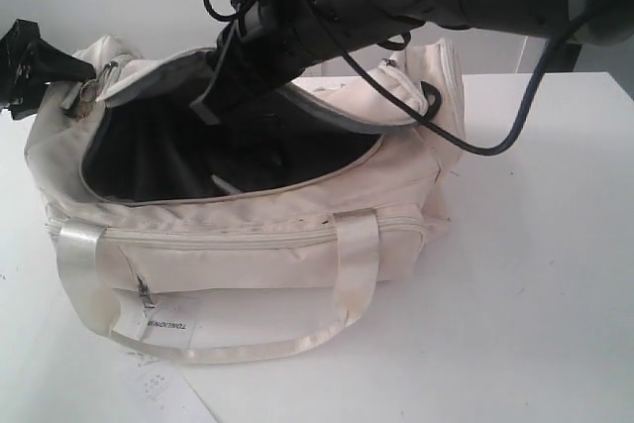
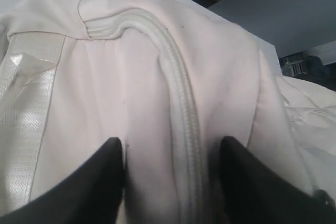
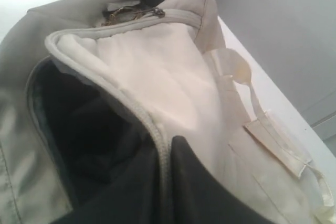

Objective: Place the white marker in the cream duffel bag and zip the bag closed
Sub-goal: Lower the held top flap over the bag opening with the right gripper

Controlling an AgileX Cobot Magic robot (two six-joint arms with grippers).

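The cream duffel bag (image 1: 248, 255) lies on the table with its top flap lifted and the dark lining showing. A short pale sliver (image 1: 222, 184) lies on the lining; I cannot tell whether it is the white marker. My right gripper (image 1: 210, 106) reaches across from the upper right. In the right wrist view the right gripper (image 3: 167, 148) is shut on the flap's grey zipper edge (image 3: 137, 113). My left gripper (image 1: 74, 68) is at the bag's left end. In the left wrist view the left gripper (image 2: 170, 145) is open, its fingers straddling a fold of bag fabric (image 2: 131, 77) with a zipper ridge (image 2: 181, 98).
The bag rests on a white table (image 1: 535, 274) that runs out to the right. A black cable (image 1: 495, 146) loops down from the right arm over the bag's right end. A paper tag (image 1: 168, 326) hangs at the bag's front left. A satin handle (image 1: 357, 255) drapes down the front.
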